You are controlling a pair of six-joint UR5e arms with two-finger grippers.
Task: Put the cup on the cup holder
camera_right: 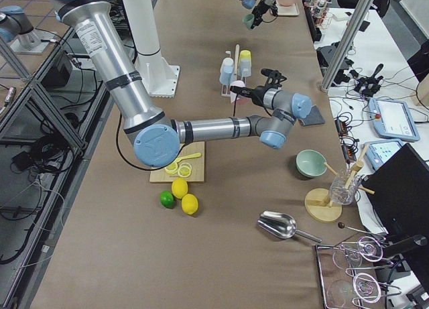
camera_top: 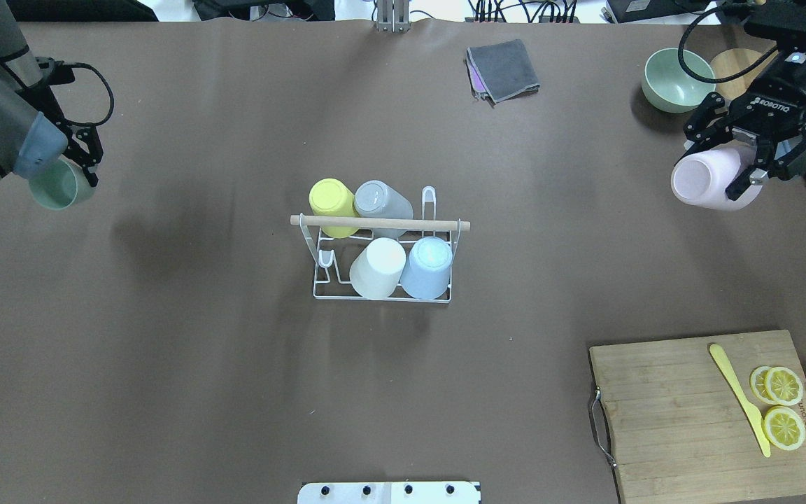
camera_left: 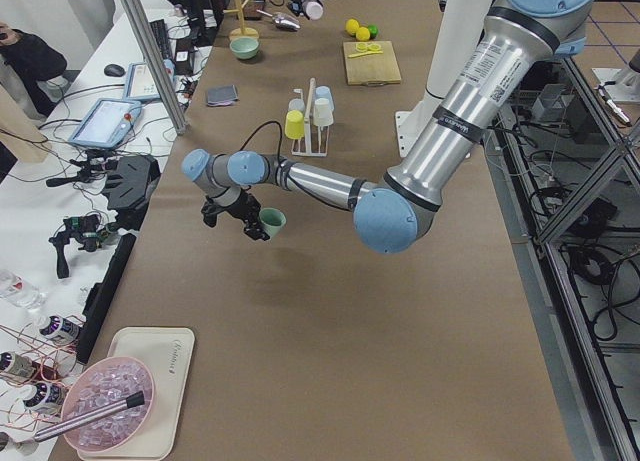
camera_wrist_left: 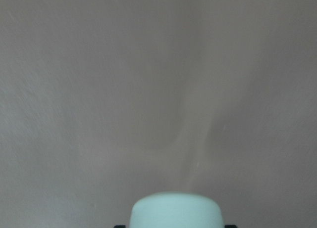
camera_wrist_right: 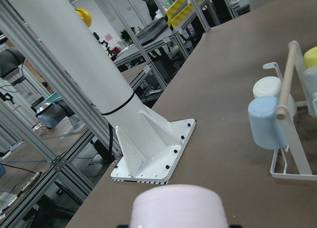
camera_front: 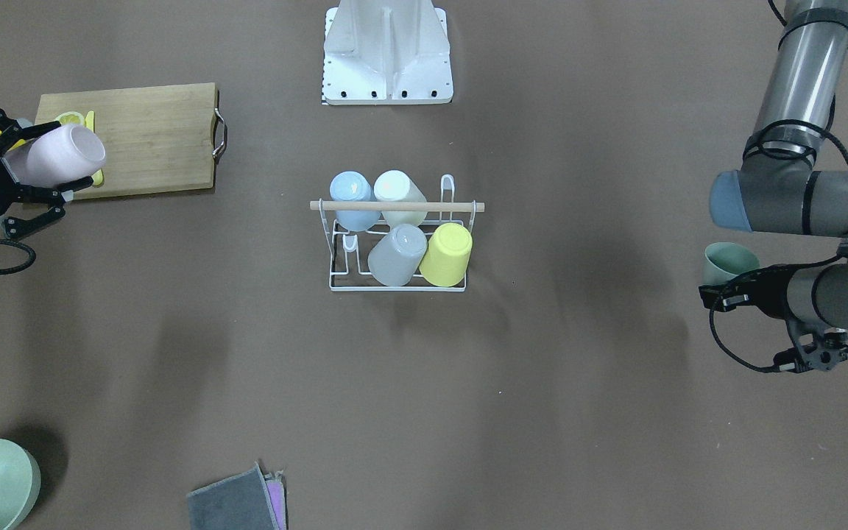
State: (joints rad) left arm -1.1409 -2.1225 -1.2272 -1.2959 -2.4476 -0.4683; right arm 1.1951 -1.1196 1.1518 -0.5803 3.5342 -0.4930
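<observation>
Two cups hang over brown table (camera_top: 235, 392): left jaws grasp green cup (camera_top: 53, 187), right jaws pink cup (camera_top: 704, 182).

"ROBOTIQ" stands in white letters on the black body of the right gripper (camera_top: 718, 166), far right on the table. It shows in the overhead and front views. A small dark brand mark near the cutting board's (camera_top: 676, 406) right edge is too small to read.

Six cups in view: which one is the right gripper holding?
The pink cup, held sideways in the right gripper. The green cup is in the left gripper; the yellow cup, grey cup, cream cup and blue cup sit on the cup holder.
</observation>
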